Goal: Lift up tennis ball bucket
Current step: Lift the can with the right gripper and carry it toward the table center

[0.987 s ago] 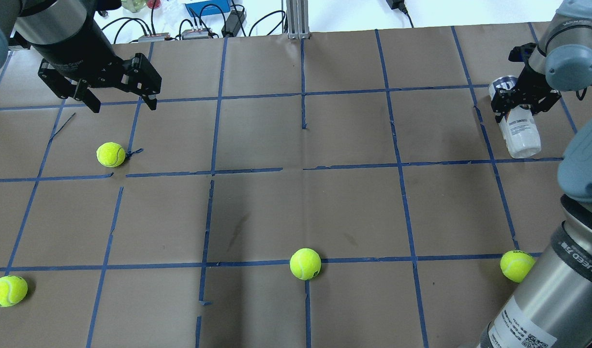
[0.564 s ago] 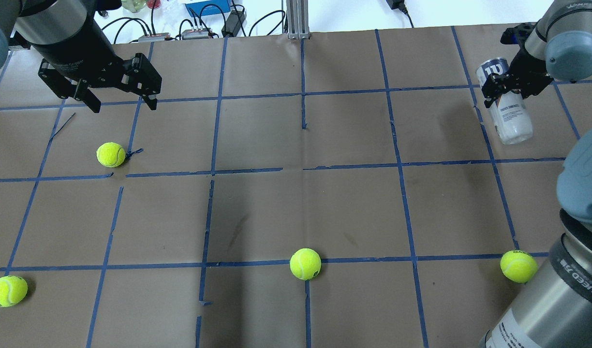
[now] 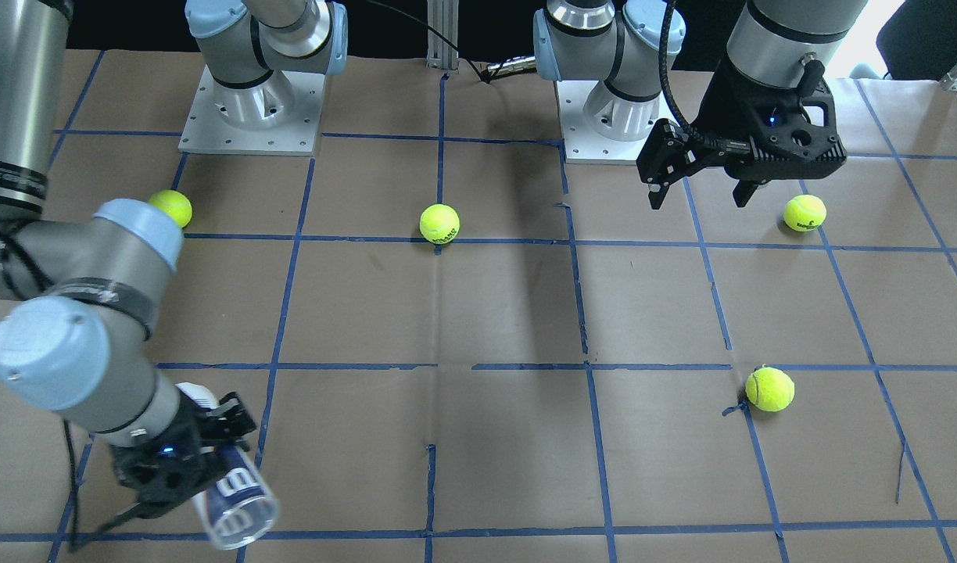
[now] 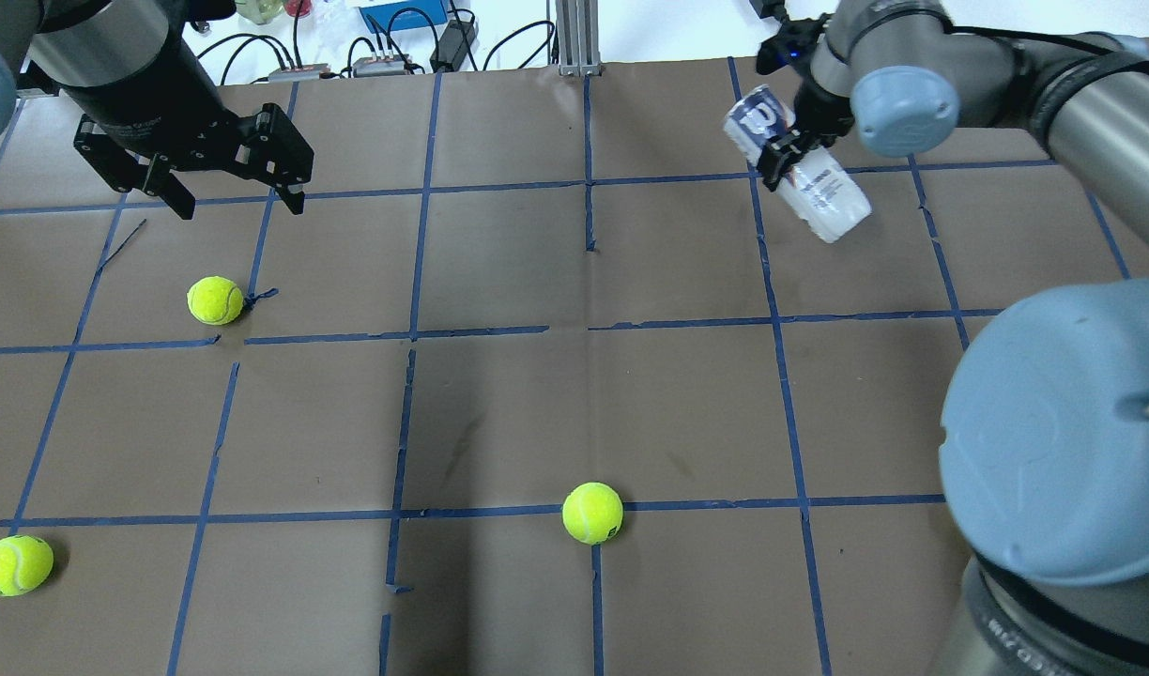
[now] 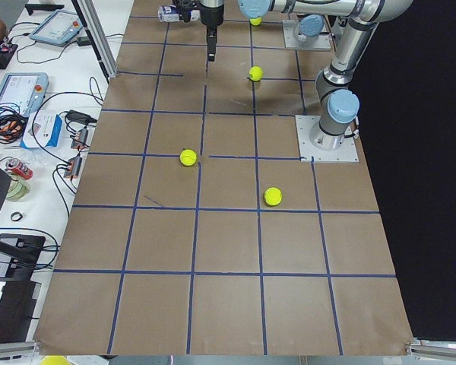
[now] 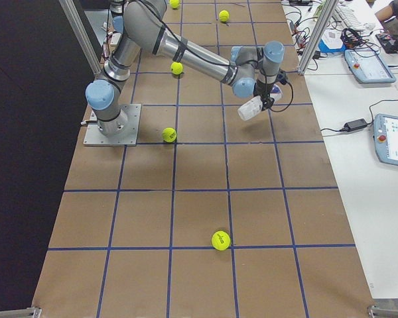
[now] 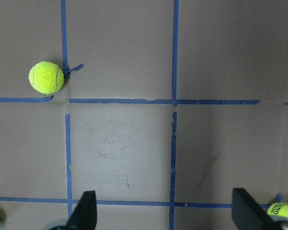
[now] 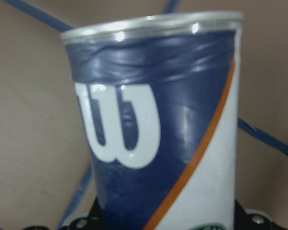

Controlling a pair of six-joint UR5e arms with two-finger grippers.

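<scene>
The tennis ball bucket [image 4: 819, 188] is a clear can with a white, navy and orange label and a white "W". My right gripper [image 4: 787, 155] is shut on its middle and holds it tilted above the far right part of the table. The front-facing view shows the bucket [image 3: 232, 496] with its open end towards the camera, under the right gripper [image 3: 201, 461]. The bucket fills the right wrist view [image 8: 158, 129]. It also shows in the exterior right view [image 6: 251, 108]. My left gripper [image 4: 235, 195] is open and empty, hovering at the far left.
Yellow-green tennis balls lie on the brown taped table: one [image 4: 215, 299] near the left gripper, one [image 4: 592, 513] front centre, one [image 4: 14, 565] front left. A fourth ball [image 3: 170, 207] lies by the right arm's base. Cables and boxes [image 4: 387, 38] lie beyond the far edge.
My right gripper has carried the bucket left and towards the far edge, higher and more tilted. The right arm's elbow now hides the front-right ball. The left arm has not moved.
</scene>
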